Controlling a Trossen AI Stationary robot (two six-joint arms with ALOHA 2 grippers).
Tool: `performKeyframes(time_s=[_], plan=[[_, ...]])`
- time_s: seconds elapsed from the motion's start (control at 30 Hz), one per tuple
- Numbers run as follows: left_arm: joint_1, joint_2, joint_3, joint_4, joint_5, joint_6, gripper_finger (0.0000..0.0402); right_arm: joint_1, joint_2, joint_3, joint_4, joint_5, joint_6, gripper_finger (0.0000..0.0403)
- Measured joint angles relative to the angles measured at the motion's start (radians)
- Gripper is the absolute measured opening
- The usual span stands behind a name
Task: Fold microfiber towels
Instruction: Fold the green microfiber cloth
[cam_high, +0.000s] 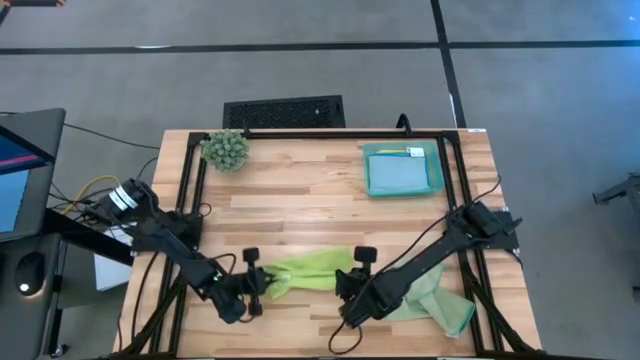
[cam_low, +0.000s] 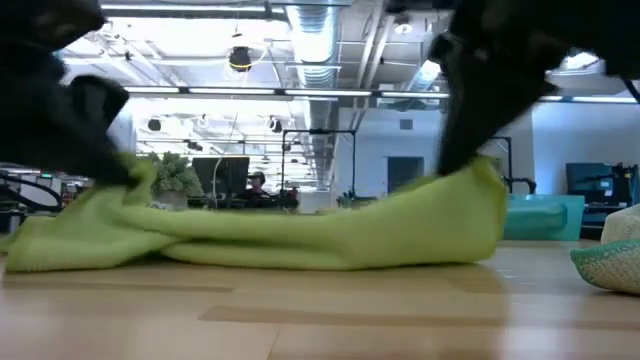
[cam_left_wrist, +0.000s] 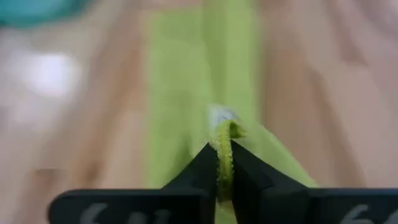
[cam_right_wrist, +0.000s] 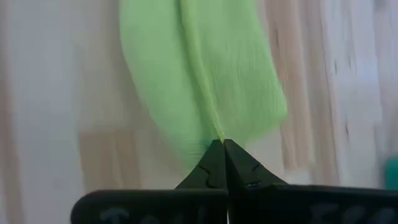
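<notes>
2 grippers, left (cam_high: 262, 283) & right (cam_high: 350, 283), pinch 1 lime towel (cam_high: 305, 270).

We see two dark, jointed arms, left arm (cam_high: 170, 245) and right arm (cam_high: 440, 250), trailing black cables. Each tool has flat black fingers (cam_right_wrist: 214, 171) tapering to points, with pale raised markings on the crossbar.

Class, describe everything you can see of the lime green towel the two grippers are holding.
The lime green towel is a soft, finely ribbed microfiber cloth, bunched into a long band across the front of the wooden table. The left gripper pinches one end and the right gripper the other, both shut on its edge. Its ends are lifted slightly; the middle sags onto the tabletop. A pale sage towel lies beside its right end; whether they touch is unclear.
</notes>
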Motion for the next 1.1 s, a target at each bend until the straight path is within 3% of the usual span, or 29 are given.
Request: performKeyframes(time_s=[0.07, 0.17, 0.33, 0.47, 0.63, 0.83, 1.1], plan=[[0.002, 0.023, 0.012, 0.001, 0.101, 0.035, 0.0047, 0.002, 0.0, 0.006, 0.058, -0.012, 0.004, 0.0004], [0.01, 0.034, 0.04, -0.002, 0.171, 0.117, 0.0091, 0.006, -0.007, 0.002, 0.054, -0.018, 0.004, 0.0003], [0.01, 0.032, 0.113, -0.065, 0.166, 0.306, 0.0156, 0.01, -0.008, 0.004, 0.07, -0.018, 0.004, 0.0005], [0.016, 0.031, 0.178, -0.175, 0.16, 0.429, 0.0185, 0.01, -0.008, 0.004, 0.071, -0.026, 0.004, 0.0006], [0.019, 0.031, 0.235, -0.302, 0.155, 0.538, 0.0192, 0.007, -0.008, 0.004, 0.072, -0.03, 0.003, 0.0007], [0.032, 0.031, 0.264, -0.438, 0.213, 0.532, 0.0191, 0.004, -0.008, 0.004, 0.075, -0.033, 0.002, 0.0007], [0.018, 0.031, 0.264, -0.424, 0.29, 0.635, 0.0185, -0.001, -0.009, 0.004, 0.076, -0.037, -0.023, 0.0007]])
